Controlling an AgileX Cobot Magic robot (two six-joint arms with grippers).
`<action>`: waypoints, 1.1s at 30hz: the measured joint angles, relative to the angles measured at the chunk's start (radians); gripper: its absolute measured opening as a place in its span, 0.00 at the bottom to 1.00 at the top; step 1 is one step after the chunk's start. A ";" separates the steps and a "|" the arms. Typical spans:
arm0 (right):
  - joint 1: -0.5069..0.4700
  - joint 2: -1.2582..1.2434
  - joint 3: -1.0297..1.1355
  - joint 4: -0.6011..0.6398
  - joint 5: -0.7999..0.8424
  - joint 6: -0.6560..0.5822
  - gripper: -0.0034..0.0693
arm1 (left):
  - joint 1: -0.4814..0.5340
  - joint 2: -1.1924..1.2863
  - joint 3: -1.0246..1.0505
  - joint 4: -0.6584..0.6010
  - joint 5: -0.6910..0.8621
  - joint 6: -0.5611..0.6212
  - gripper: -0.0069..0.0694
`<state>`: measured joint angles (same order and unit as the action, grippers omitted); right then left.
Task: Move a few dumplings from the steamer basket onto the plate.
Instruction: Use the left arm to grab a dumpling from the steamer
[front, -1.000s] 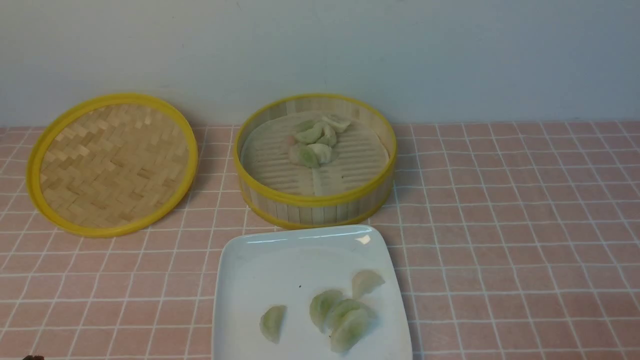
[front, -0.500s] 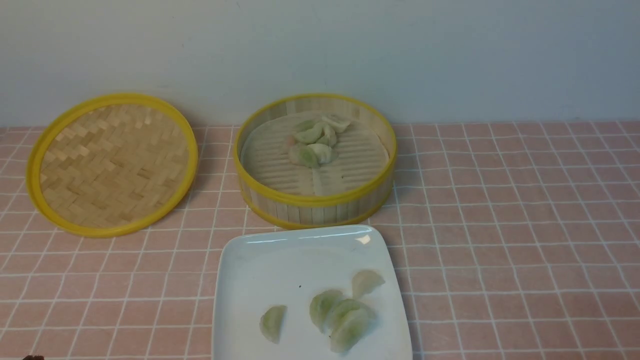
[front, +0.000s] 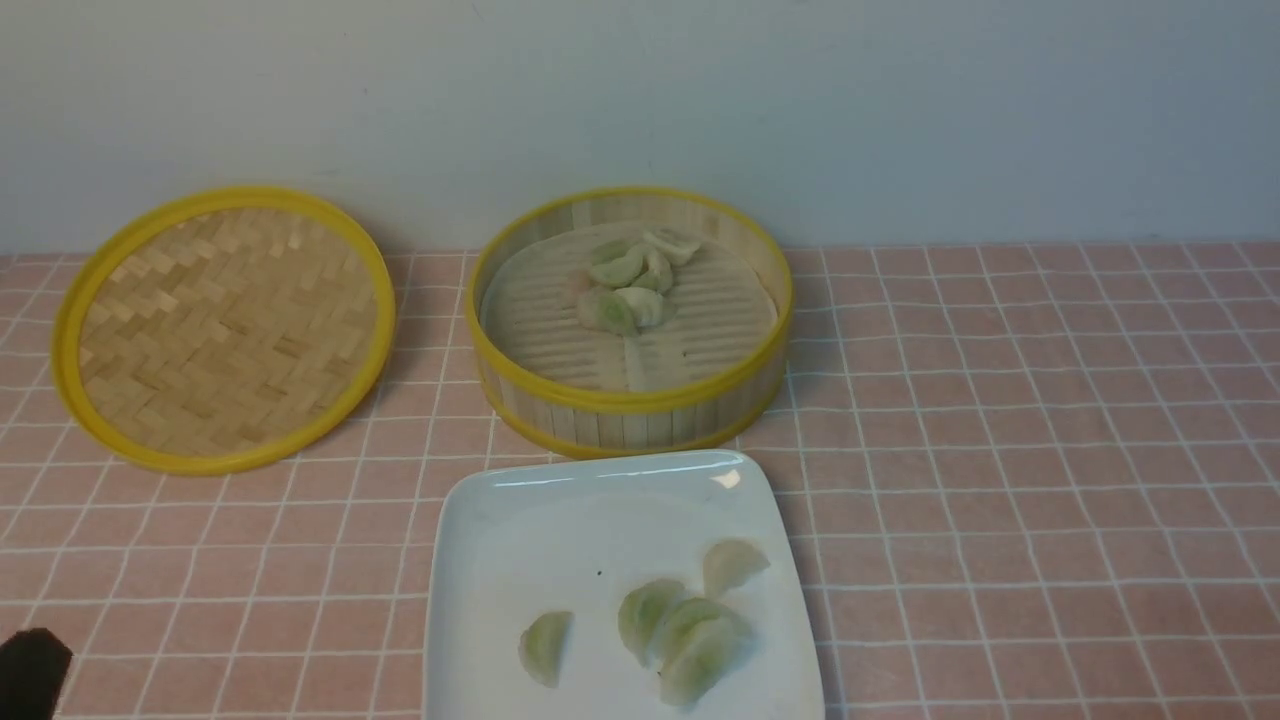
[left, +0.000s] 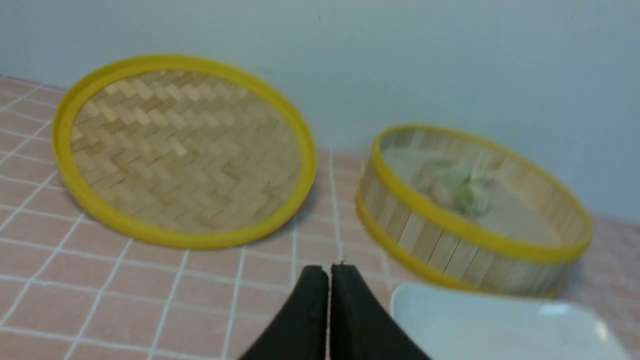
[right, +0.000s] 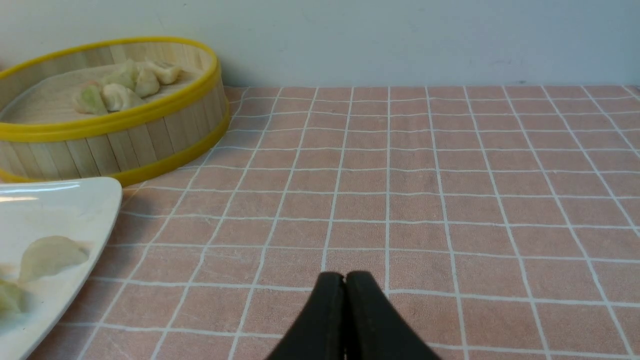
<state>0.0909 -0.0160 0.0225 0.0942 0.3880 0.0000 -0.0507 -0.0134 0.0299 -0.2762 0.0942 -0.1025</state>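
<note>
Check the lower left corner of the front view first. The left gripper (front: 30, 668) now shows there as a dark block; half a second ago only a sliver of it showed at the bottom edge. This is the one change you will find. Everything else lies as it did.

In the left wrist view, its fingers are pressed together with only a hairline slit between them, and they hold nothing. The right gripper (right: 345, 279) is outside the front view. Its own camera shows its fingers closed tip to tip, empty, above the bare pink checked cloth (front: 1000, 450).

The plate (front: 520, 530) sits at bottom centre of the front view. Dumplings (front: 688, 632) lie in its lower right part: an overlapping cluster, one alone to the left, and one just above and to the right.

Just beyond the plate stands the basket (front: 630, 402), at frame centre. More dumplings sit heaped on the far middle of its floor.

The lid (front: 225, 330) lies at the left, apart from the basket, with its far edge near the wall (front: 900, 110).
</note>
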 joint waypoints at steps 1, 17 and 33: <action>0.000 0.000 0.000 0.000 0.000 0.000 0.03 | 0.000 0.000 0.000 -0.022 -0.043 0.000 0.08; 0.000 0.000 0.000 0.000 0.001 0.000 0.03 | 0.000 0.599 -0.779 -0.015 0.447 -0.030 0.08; 0.000 0.000 -0.001 0.000 0.001 0.000 0.03 | -0.174 1.742 -1.656 -0.022 0.999 0.341 0.08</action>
<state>0.0909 -0.0160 0.0218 0.0942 0.3888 0.0000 -0.2243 1.7290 -1.6258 -0.2978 1.0937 0.2390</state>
